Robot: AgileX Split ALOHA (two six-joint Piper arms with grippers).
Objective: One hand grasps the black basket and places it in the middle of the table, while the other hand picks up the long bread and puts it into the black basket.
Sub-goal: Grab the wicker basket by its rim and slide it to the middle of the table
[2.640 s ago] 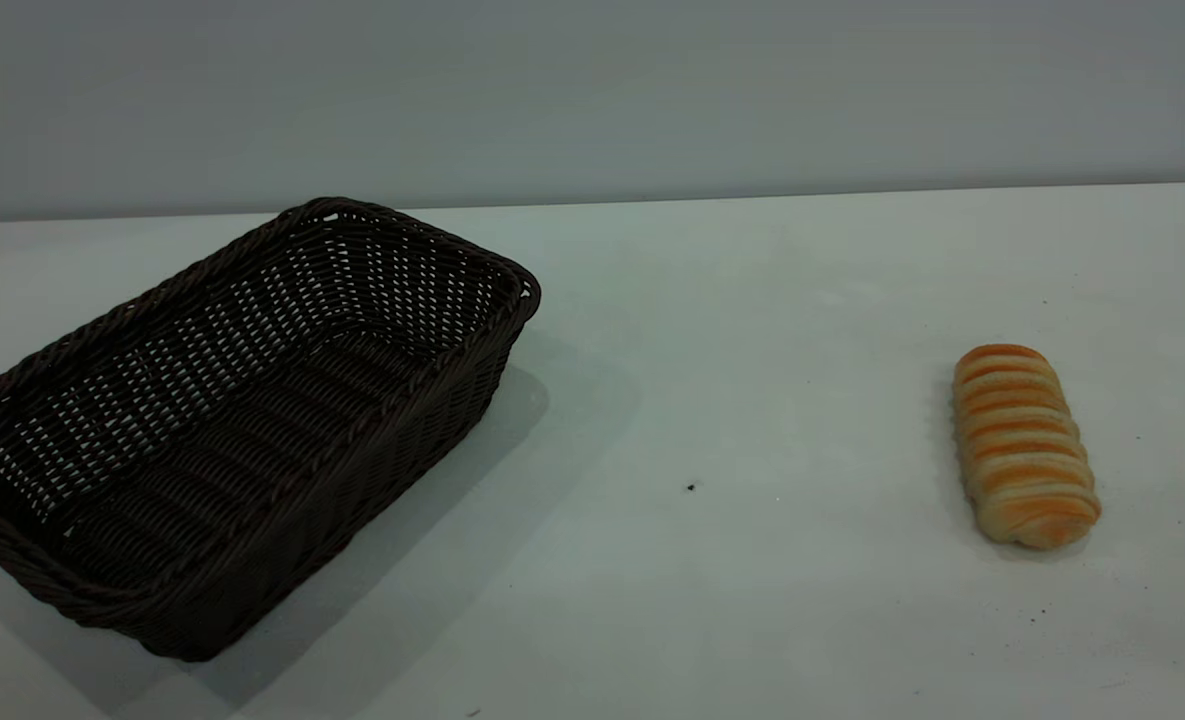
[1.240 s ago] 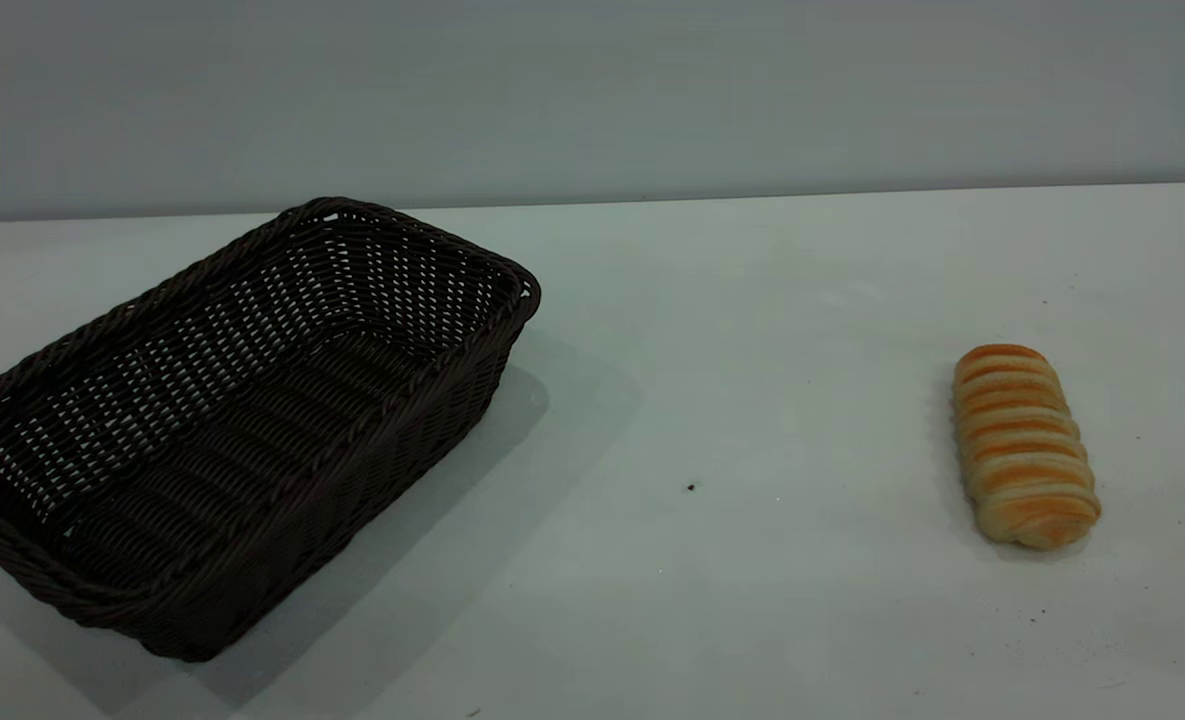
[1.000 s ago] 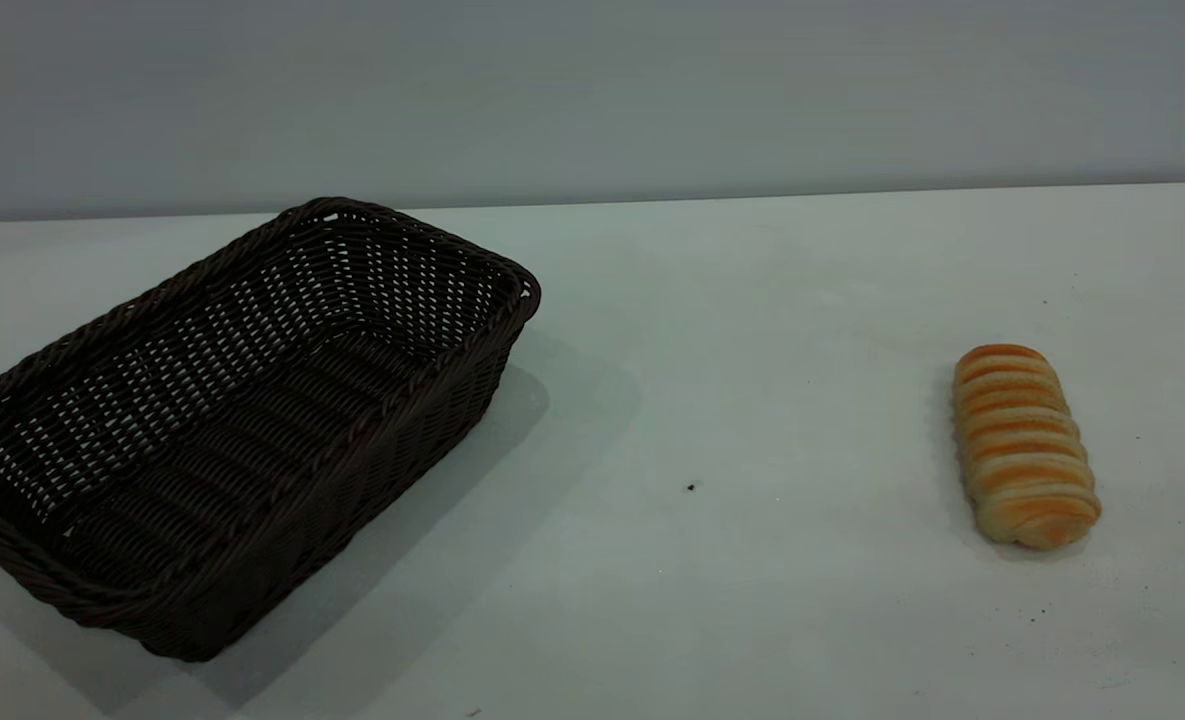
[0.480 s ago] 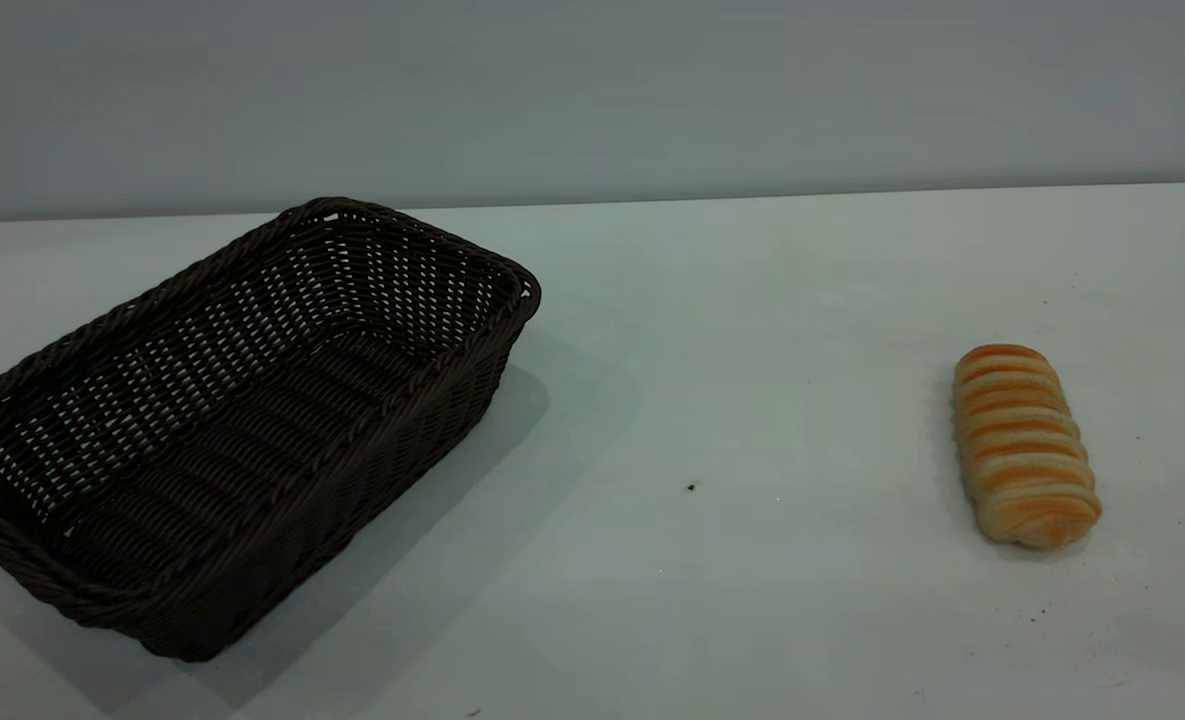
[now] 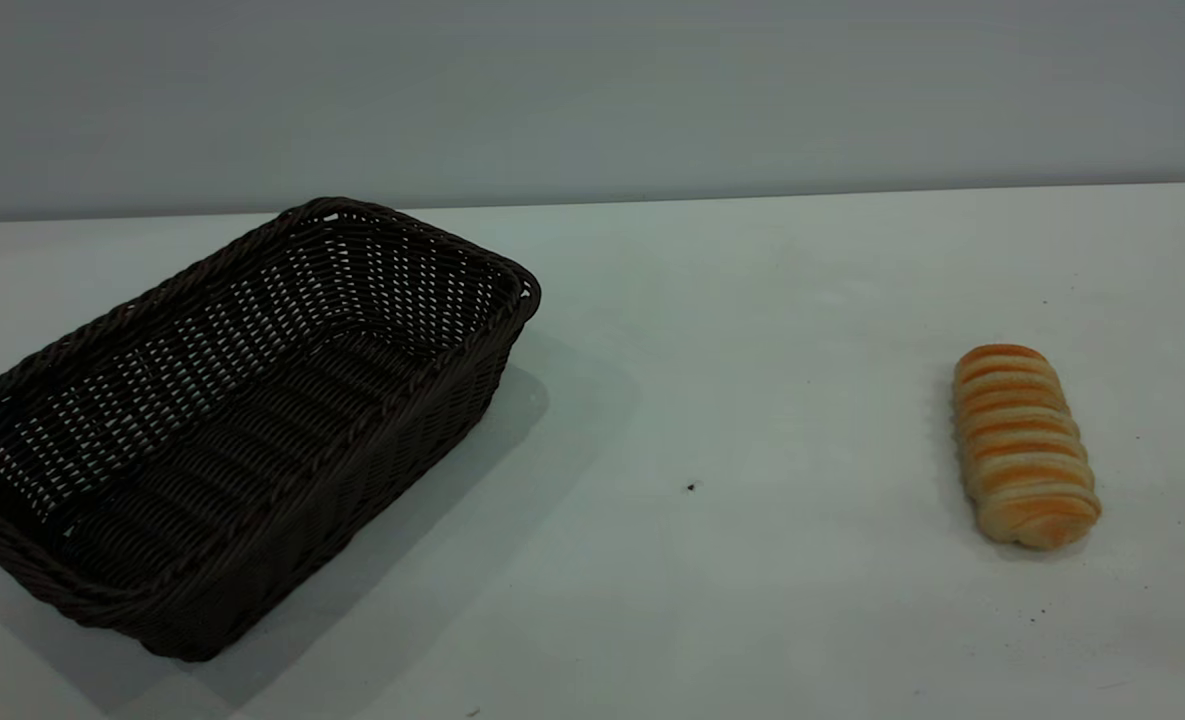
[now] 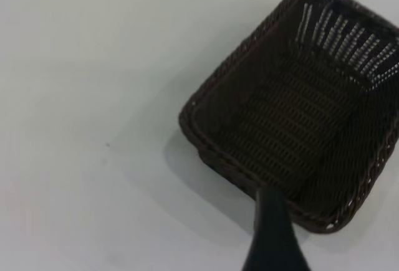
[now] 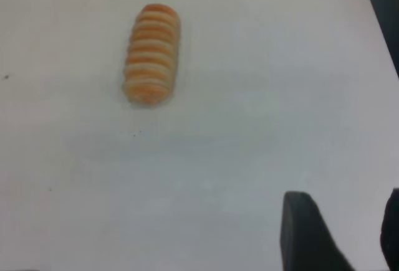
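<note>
The black basket sits at the counter's left; stiff, light wicker, best gripped at its braided rim. The long bread lies far right; soft, grip mid-length. The right pincer is released; left pincer: cannot tell.

The exterior view is dim and even. The dark brown-black woven wicker basket throws a soft grey shadow toward the lower right of the frame onto the plain white-grey tabletop. The golden-orange ridged bread roll has only a faint shadow at its left edge. No glare shows. Both wrist views are brighter and soft; the dark gripper fingers at their lower edges are blurred.
</note>
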